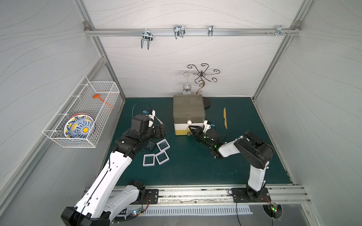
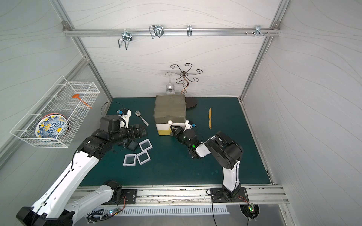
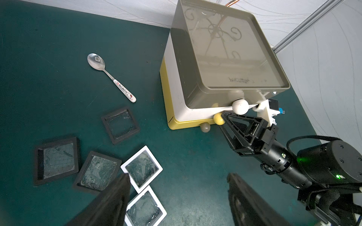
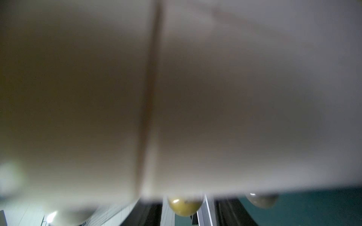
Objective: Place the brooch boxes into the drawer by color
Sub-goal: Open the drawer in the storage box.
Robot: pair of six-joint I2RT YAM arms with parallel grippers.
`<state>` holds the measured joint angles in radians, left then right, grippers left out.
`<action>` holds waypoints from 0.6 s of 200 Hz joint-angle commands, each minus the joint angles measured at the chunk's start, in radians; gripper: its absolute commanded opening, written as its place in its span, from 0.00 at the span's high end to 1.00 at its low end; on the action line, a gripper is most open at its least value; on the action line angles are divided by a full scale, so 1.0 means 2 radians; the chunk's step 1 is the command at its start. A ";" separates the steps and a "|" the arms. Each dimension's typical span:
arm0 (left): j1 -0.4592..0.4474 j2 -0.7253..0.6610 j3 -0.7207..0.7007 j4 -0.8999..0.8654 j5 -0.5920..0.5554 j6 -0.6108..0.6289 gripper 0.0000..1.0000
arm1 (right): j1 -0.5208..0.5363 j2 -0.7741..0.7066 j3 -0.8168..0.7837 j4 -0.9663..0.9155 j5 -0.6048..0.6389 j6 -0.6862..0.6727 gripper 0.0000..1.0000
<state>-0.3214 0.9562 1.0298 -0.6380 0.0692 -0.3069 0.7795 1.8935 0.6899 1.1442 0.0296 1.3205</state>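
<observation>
**Inspector:** Report, left side first.

**Operator:** My left gripper (image 3: 177,175) hangs above the brooch boxes with its jaws spread wide, holding nothing. The black brooch boxes (image 3: 56,160) lie flat on the mat (image 3: 49,68). The white brooch boxes (image 3: 142,169) lie just beside them.

**Inspector:** Handling?

**Operator:** Judged light: stiff frames with thin clear windows. Take a frame by opposite edges and keep off the window. Lying flat, they offer little purchase.

**Inspector:** The drawer?

**Operator:** The drawer (image 3: 225,49) stands farther right, and its tiers look closed. My right gripper (image 3: 223,119) has a finger either side of the yellow knob (image 3: 217,118). Whether it pinches, I cannot tell. The knob is round and smooth, so slip is likely. The unit may slide when pulled.
</observation>
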 commanded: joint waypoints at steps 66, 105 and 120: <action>0.003 -0.008 0.009 0.021 0.002 0.003 0.18 | 0.015 0.003 0.005 0.004 -0.013 0.004 0.73; 0.003 -0.007 0.010 0.020 -0.002 0.005 0.18 | 0.035 -0.018 -0.019 -0.006 -0.012 0.011 0.73; 0.003 -0.007 0.010 0.020 -0.002 0.005 0.18 | 0.042 -0.029 -0.035 -0.004 -0.007 0.012 0.73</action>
<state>-0.3214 0.9558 1.0298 -0.6384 0.0681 -0.3061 0.8093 1.8782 0.6670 1.1526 0.0574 1.3396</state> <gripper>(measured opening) 0.817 0.311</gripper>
